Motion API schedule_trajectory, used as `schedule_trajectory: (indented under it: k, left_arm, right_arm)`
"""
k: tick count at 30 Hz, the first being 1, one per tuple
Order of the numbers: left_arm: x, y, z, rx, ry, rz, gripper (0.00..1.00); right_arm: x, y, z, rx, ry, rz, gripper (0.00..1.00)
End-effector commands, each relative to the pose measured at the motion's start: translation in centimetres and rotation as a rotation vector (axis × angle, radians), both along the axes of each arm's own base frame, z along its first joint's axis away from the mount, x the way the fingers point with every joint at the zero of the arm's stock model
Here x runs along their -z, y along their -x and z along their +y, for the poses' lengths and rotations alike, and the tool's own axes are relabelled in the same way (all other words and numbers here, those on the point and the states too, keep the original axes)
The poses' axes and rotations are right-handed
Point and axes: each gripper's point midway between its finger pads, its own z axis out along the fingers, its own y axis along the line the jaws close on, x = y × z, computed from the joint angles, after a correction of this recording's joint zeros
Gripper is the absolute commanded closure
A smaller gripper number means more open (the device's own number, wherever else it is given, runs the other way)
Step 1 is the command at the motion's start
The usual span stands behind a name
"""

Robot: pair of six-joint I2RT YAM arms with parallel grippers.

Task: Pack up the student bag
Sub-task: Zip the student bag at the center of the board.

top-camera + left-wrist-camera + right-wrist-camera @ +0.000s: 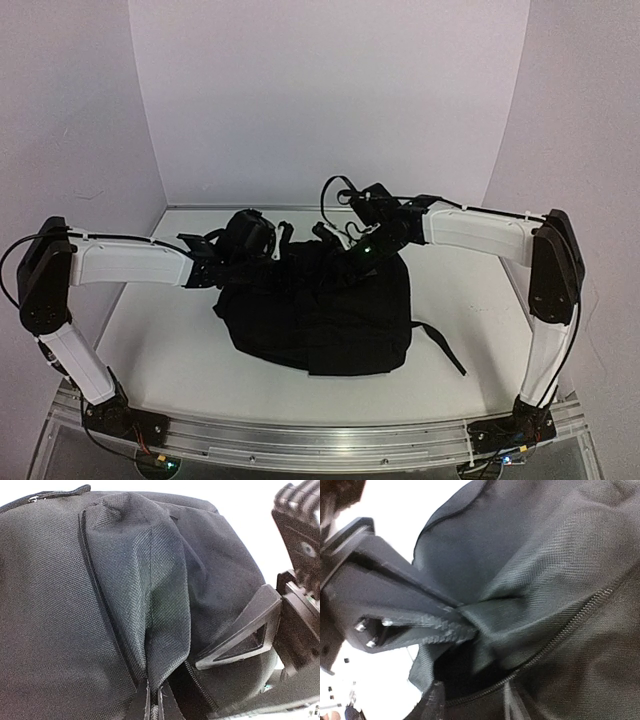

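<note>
Clamping a fold of the student bag (320, 310), left gripper (154, 695) is closed; right gripper (472, 704) parted alongside

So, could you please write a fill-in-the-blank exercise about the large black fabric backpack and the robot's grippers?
1. The large black fabric backpack lies on a white ___.
2. The left gripper is ___ on a fold of the backpack.
3. A loose black strap trails from the backpack toward the robot's ___ side.
Missing words: table; shut; right.
</note>
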Motion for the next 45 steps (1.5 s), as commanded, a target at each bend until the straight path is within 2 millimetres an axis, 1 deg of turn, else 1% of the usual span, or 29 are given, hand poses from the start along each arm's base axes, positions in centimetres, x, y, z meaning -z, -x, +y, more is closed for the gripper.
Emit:
schedule_trajectory:
  k: [1,2,4,5,7,10,13,16,19,22,24,28,31,35,37,40,45]
  left_arm:
    - [-5.7,-0.9,0.1,0.037,0.110,-0.104,1.00]
    - [-5.6,-0.9,0.2,0.045,0.100,-0.104,1.00]
    - [-5.6,-0.7,0.2,0.060,0.086,-0.110,1.00]
    - [-5.6,-0.7,0.3,0.061,0.079,-0.113,1.00]
    - [-5.6,-0.7,0.5,0.061,0.069,-0.118,1.00]
    - [-5.6,-0.6,0.5,0.073,0.058,-0.118,0.99]
    - [-5.7,-0.5,0.4,0.076,0.055,-0.116,0.97]
    - [-5.7,-0.4,0.6,0.075,0.053,-0.112,0.96]
    - [-5.6,-0.4,0.5,0.077,0.050,-0.107,0.95]
    - [-5.4,-0.4,0.4,0.080,0.050,-0.102,0.95]
    - [-5.3,-0.4,0.4,0.083,0.052,-0.100,0.95]
    - [-5.2,-0.4,0.2,0.087,0.055,-0.097,0.95]
    - [-5.1,-0.4,0.1,0.090,0.054,-0.094,0.95]
    - [-5.0,-0.4,0.1,0.089,0.051,-0.095,0.94]
    - [-5.0,-0.5,0.1,0.088,0.049,-0.095,0.94]
    - [-4.9,-0.5,0.1,0.086,0.046,-0.095,0.94]
    - [-4.9,-0.6,0.1,0.086,0.044,-0.095,0.94]
  right_arm:
    - [-2.3,-0.4,-1.4,0.006,-0.019,0.026,0.48]
    - [-4.3,-1.4,-1.7,0.022,-0.056,0.000,0.42]
    - [-7.4,-3.9,-2.8,0.077,-0.105,-0.056,0.38]
    - [-8.3,-5.1,-3.5,0.108,-0.109,-0.083,0.37]
    - [-8.8,-7.2,-4.8,0.157,-0.087,-0.139,0.37]
    - [-7.4,-8.8,-5.8,0.172,-0.008,-0.214,0.39]
    - [-5.6,-9.6,-5.8,0.168,0.045,-0.217,0.41]
    - [-4.8,-9.8,-5.2,0.152,0.034,-0.187,0.43]
    - [-4.9,-10.3,-4.2,0.141,0.005,-0.172,0.43]
    - [-4.0,-11.1,-3.7,0.136,0.012,-0.172,0.44]
    - [-3.0,-11.5,-3.3,0.126,0.017,-0.160,0.45]
    - [-2.1,-11.9,-2.6,0.115,0.006,-0.138,0.48]
    - [-1.8,-12.1,-2.2,0.108,-0.003,-0.129,0.49]
    - [-1.9,-11.7,-1.5,0.080,-0.046,-0.094,0.56]
    - [-2.2,-11.3,-1.0,0.065,-0.073,-0.072,0.60]
    - [-2.5,-11.2,-0.7,0.061,-0.089,-0.062,0.70]
    - [-2.3,-11.3,-0.9,0.066,-0.081,-0.061,0.73]
